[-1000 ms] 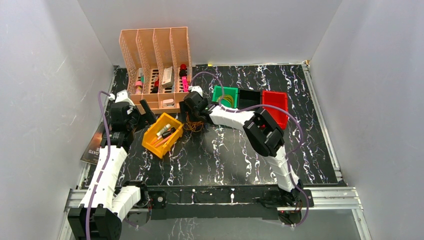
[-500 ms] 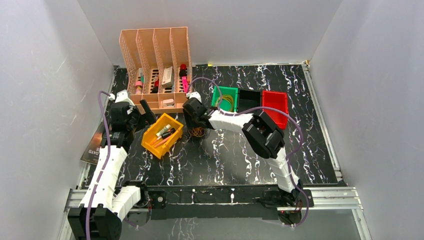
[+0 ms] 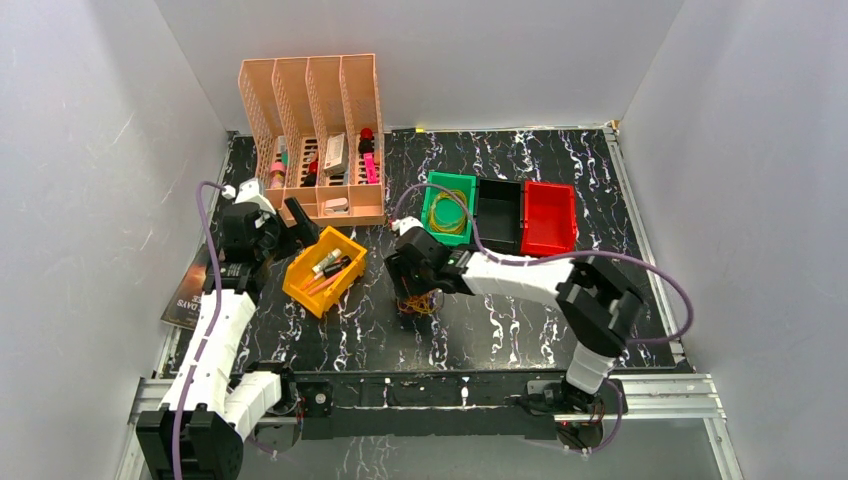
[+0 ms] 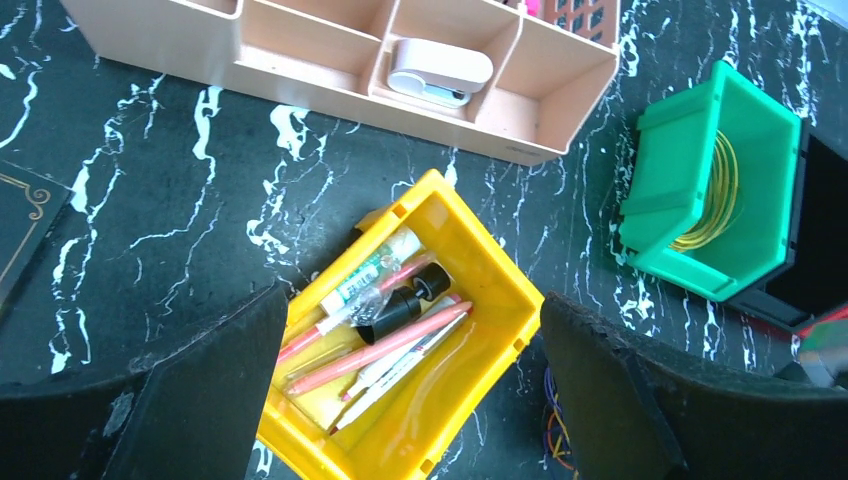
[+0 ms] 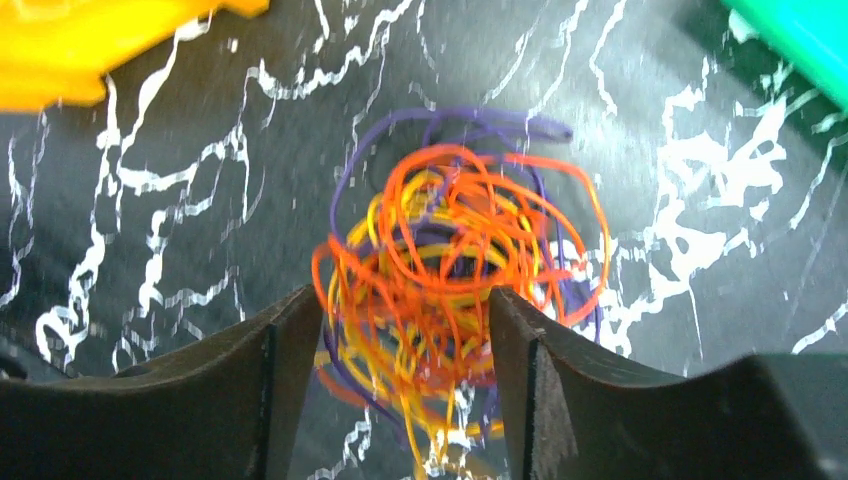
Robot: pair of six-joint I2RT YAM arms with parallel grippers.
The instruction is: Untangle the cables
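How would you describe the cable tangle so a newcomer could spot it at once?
On the black marbled table, look right of the yellow bin and nearer the arms' bases than the green bin. The tangle is there, between the right gripper's fingers. It is the only loose ball of hair-thin orange, yellow and purple loops; the green bin holds yellow loops alone.

The table [image 3: 520, 330] has a glossy black marble look. The yellow bin [image 4: 497, 262] is smooth, shiny plastic; the cables [image 5: 450, 270] near it are thin wire.
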